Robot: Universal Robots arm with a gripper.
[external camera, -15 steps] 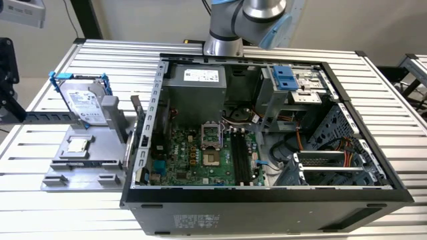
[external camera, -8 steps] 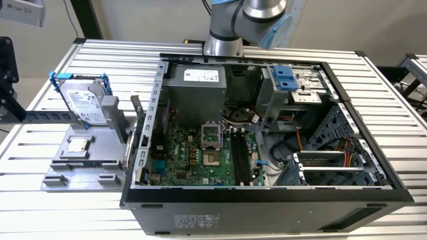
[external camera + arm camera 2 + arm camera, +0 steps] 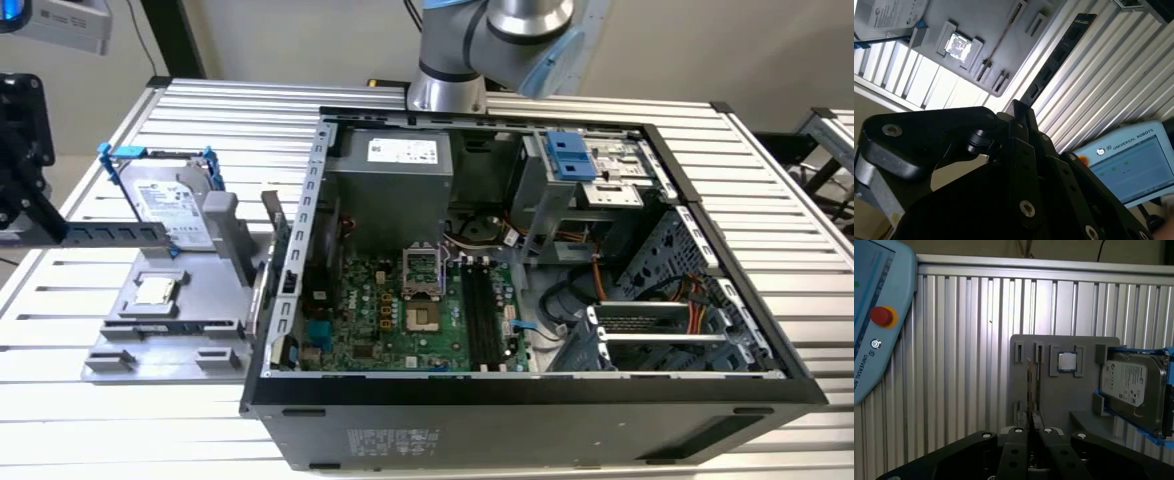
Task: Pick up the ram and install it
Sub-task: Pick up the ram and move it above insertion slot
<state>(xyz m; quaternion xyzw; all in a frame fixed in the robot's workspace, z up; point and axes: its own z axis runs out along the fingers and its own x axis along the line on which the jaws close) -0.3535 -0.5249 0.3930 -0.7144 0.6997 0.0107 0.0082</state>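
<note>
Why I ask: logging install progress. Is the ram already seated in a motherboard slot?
No: in the exterior view the ram is outside the case, by the hard drive, and the long black slots stand empty.

Open computer case (image 3: 534,420) on slatted table (image 3: 787,190); beside it grey tray (image 3: 160,345) with hard drive (image 3: 167,200), processor (image 3: 156,291).

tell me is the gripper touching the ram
Touching. In the first wrist view the ram stands edge-on, clamped in the gripper.
</note>
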